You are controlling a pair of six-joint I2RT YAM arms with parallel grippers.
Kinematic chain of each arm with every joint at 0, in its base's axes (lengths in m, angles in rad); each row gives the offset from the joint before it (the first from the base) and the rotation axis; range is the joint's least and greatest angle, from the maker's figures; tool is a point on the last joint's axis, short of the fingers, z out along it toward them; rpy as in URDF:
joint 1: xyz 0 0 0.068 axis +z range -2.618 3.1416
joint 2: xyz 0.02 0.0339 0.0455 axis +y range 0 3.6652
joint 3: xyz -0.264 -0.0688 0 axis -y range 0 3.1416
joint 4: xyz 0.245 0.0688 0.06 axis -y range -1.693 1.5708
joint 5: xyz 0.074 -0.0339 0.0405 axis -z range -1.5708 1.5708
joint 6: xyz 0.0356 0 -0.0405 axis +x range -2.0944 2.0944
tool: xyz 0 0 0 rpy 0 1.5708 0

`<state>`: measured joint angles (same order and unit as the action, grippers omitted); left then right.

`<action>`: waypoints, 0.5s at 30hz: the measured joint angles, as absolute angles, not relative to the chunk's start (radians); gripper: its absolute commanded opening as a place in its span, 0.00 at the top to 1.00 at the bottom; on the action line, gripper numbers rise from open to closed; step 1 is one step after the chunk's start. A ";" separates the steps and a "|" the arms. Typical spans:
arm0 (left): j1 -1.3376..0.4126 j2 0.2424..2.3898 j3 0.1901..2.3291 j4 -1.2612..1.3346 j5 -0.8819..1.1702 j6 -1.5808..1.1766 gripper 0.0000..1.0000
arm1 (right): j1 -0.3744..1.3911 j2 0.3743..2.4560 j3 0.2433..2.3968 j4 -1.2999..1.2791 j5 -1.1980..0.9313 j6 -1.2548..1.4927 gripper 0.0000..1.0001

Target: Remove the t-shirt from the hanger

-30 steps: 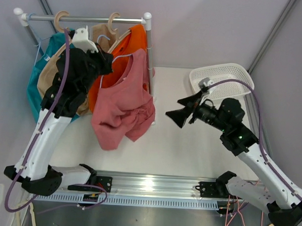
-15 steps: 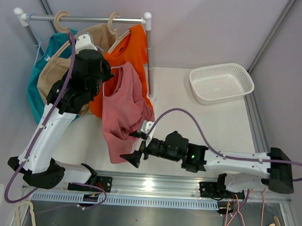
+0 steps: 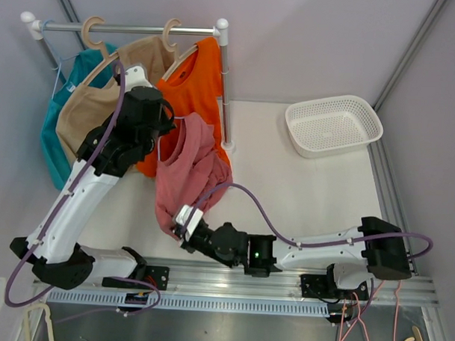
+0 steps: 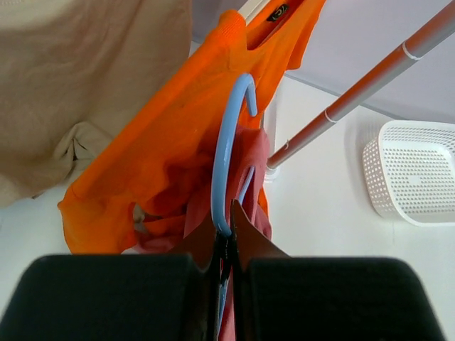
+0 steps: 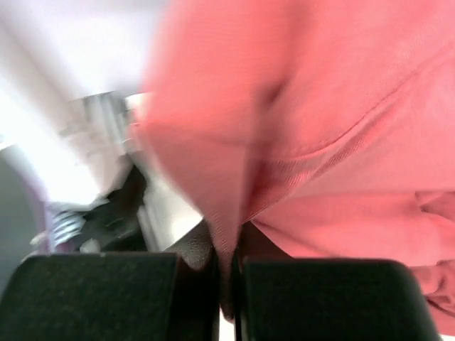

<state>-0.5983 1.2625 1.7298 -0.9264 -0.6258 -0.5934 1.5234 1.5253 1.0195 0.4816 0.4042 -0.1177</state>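
Observation:
A pink t-shirt point(image 3: 190, 165) hangs bunched from a light blue hanger point(image 4: 226, 142), off the rail and in front of the rack. My left gripper point(image 3: 163, 129) is shut on the hanger's hook, its jaws pinched on the blue wire in the left wrist view point(image 4: 226, 229). The right arm lies low along the table's near edge. Its gripper point(image 3: 179, 227) is shut on the t-shirt's bottom hem, and pink cloth point(image 5: 341, 142) runs down between the closed jaws point(image 5: 229, 249). The hanger's shoulders are hidden inside the shirt.
The clothes rack point(image 3: 135, 29) at the back left holds an orange shirt point(image 3: 197, 72) and a beige one point(image 3: 87, 113) on wooden hangers, and a teal one point(image 3: 53, 146) on a light blue hanger. Its right post point(image 3: 224, 88) stands just behind the pink shirt. A white mesh basket point(image 3: 334, 125) sits at the back right.
The right arm swung from beside the basket down to the left under the t-shirt, and its gripper went from open to shut on the hem. The left arm carried the hanger slightly lower.

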 measured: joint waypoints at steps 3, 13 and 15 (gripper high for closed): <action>-0.593 1.328 1.811 -0.970 -0.619 -0.576 0.99 | 1.638 1.479 1.010 0.429 0.422 -0.134 1.00; -0.573 1.726 2.360 -1.306 -0.485 -0.507 1.00 | 1.849 1.506 1.037 0.219 0.541 -0.123 1.00; -0.572 1.707 2.334 -1.309 -0.449 -0.500 0.99 | 1.835 1.512 1.026 0.172 0.584 -0.100 1.00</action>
<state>-0.5720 1.7073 2.3344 -1.3090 -0.4488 -0.4995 1.8355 1.5124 1.0260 0.1719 0.5842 -0.1001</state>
